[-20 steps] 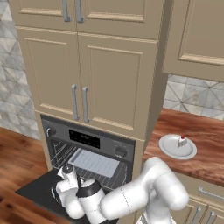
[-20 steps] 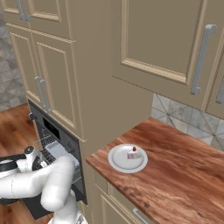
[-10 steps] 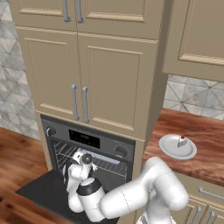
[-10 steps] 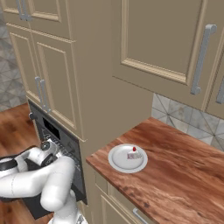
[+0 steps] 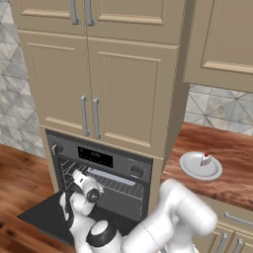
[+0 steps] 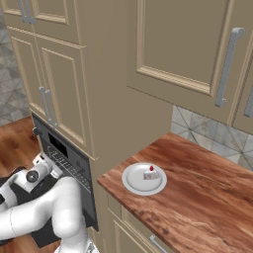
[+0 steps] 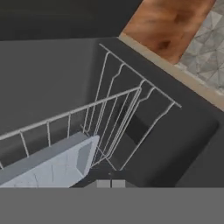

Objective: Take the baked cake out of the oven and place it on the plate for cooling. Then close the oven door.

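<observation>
2 fingers of the gripper (image 7: 111, 183) sit pressed together, holding nothing, at the mouth of the oven (image 5: 101, 180), facing its wire racks (image 7: 116, 120) above the lowered oven door (image 5: 47, 217). 1 baked cake (image 6: 150, 173) rests on the plate (image 6: 133, 182) near the counter's (image 6: 207, 197) front edge.

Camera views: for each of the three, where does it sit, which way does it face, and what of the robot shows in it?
Left base view: behind the arm to its left, facing the oven with its oven door down; the white arm rises from lower right.
Right base view: behind to the right, facing the plate holding the baked cake; the arm enters from lower left.
Hand view: on the hand, looking into the oven at wire racks.
Both base views share the oven, plate and cake.
</observation>
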{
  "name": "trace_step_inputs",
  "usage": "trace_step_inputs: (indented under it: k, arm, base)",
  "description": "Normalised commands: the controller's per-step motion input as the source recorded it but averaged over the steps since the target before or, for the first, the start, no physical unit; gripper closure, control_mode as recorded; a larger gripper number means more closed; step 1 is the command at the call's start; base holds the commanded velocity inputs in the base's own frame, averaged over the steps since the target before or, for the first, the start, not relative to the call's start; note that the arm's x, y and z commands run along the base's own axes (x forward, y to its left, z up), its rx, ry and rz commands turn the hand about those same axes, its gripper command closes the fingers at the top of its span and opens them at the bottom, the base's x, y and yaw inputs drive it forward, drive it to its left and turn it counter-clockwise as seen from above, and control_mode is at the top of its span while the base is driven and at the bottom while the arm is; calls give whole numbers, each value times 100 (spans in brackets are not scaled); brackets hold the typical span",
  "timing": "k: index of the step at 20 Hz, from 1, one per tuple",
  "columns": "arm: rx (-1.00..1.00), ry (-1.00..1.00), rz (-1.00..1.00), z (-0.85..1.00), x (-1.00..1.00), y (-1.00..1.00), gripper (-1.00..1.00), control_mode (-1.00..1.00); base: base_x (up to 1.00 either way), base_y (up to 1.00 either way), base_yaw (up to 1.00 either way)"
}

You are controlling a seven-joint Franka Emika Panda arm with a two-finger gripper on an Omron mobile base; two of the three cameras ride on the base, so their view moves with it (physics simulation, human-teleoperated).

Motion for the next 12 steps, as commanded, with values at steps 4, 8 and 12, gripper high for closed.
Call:
trace_step_inputs:
  k: [4, 8, 12]
  arm:
    - [-1, -19, 10, -13, -100, 46, 100, -100]
    - [-9, 6, 9, 12, -89, 52, 100, -100]
    - [-13, 42, 3, 41, -51, 31, 100, -100]
  base:
    - [0, 0, 0]
    - [0, 0, 0]
    - [0, 0, 0]
